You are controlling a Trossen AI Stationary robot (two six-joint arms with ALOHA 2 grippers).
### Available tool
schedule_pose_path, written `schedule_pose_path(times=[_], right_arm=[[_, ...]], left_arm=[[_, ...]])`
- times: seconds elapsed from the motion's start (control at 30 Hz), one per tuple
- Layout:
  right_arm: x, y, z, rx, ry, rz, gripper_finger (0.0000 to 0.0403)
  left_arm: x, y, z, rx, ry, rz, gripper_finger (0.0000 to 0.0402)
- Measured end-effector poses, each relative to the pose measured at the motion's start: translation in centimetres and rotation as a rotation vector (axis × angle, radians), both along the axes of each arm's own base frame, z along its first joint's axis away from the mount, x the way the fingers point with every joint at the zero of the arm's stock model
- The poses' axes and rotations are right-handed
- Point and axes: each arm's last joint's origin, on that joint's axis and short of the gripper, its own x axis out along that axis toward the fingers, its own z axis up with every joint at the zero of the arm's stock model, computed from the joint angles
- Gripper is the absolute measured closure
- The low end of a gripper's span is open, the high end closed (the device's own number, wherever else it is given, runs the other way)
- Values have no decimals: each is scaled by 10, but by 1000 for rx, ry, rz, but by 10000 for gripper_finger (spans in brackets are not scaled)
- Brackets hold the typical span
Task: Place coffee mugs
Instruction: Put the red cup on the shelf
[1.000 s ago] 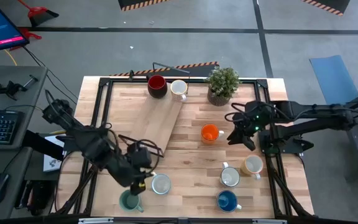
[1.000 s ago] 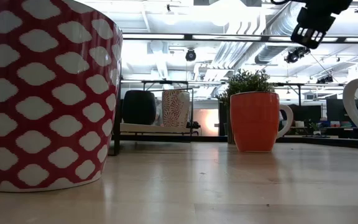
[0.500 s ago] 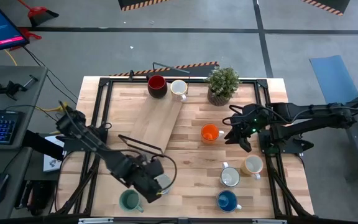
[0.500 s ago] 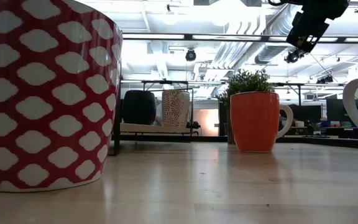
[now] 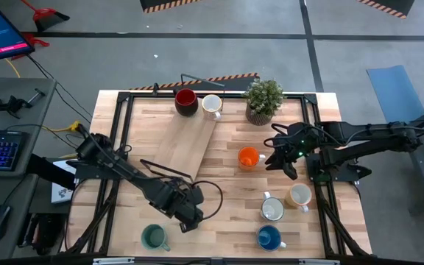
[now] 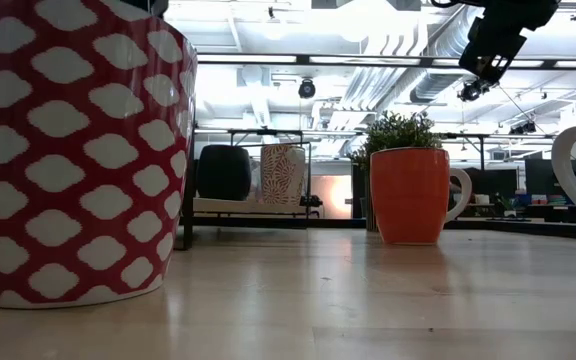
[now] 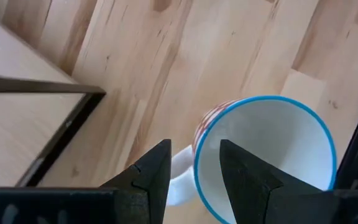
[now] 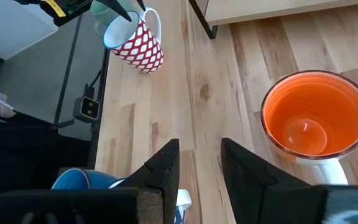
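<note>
Part-open astride rim of red-and-white patterned mug [image 7: 263,155], left hand [image 5: 190,216] has come down near bench [image 5: 227,191] edge, away from teal mug [image 5: 153,237], one finger inside, one outside. Mug upright on bench, apparently not yet lifted. Right hand [image 5: 280,159], part-open and empty, hovers beside orange mug [image 5: 249,157], barely moved.

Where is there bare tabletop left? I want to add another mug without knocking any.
Bare wood lies between the orange mug and the left gripper, and along the near edge between the teal mug and blue mug. The near right corner is crowded: blue, white and tan mugs.
</note>
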Motion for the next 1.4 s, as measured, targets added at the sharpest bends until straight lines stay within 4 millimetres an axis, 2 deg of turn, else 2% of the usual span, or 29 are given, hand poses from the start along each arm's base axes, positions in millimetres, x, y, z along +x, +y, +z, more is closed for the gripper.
schedule_pose_path(times=[0.23,0.63,0.97,1.4], right_arm=[[0,0,0,0,0,0,304],[0,-1,0,1,5,-33,304],[1,-1,1,-6,-5,-37,304],[1,-1,1,-6,-7,-37,304]], left_arm=[[1,3,0,31,19,-141,275],[2,3,-1,37,42,-229,275],[10,-1,-29,59,130,-252,275],[20,-3,-47,62,143,-269,275]])
